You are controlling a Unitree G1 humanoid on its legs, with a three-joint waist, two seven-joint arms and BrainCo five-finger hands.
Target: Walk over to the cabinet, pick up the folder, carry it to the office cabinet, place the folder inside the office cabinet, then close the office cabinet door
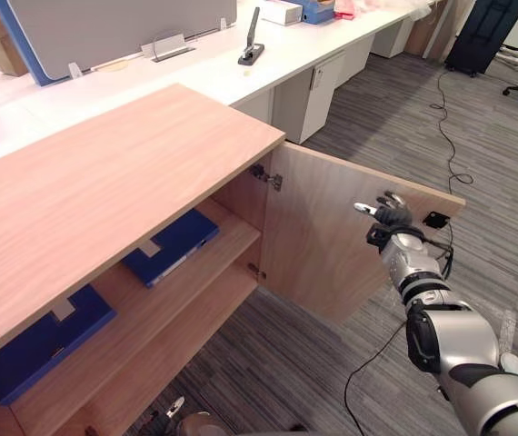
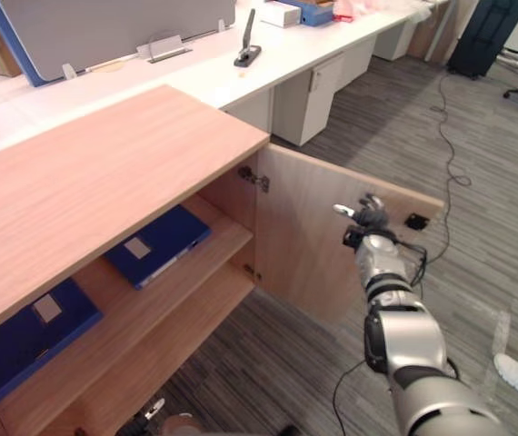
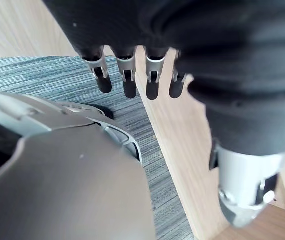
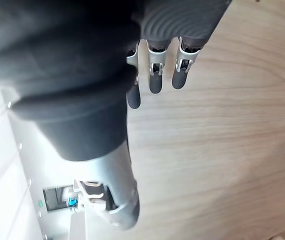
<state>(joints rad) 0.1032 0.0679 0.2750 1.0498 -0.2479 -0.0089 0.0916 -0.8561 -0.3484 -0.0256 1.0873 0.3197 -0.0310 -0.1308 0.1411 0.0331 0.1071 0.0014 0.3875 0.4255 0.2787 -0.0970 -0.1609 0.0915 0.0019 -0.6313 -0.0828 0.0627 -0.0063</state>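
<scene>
Two folders [image 1: 170, 245] shelved | one door [image 1: 323, 232] open | right robot hand [image 1: 388, 215], left robot hand [image 3: 126, 80]: fingers straight, empty

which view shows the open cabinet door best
The right eye view: the whole cabinet door stands open, right hand at its top edge. Left eye view matches; right wrist view gives close-up wood grain.

Head stereo over cabinet [image 1: 104, 173]; wrists close

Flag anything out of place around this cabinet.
Nothing looks spilled or damaged. The cabinet door stands open, with the right hand near its upper edge. A blue folder and a second folder lie flat on the shelf.
</scene>
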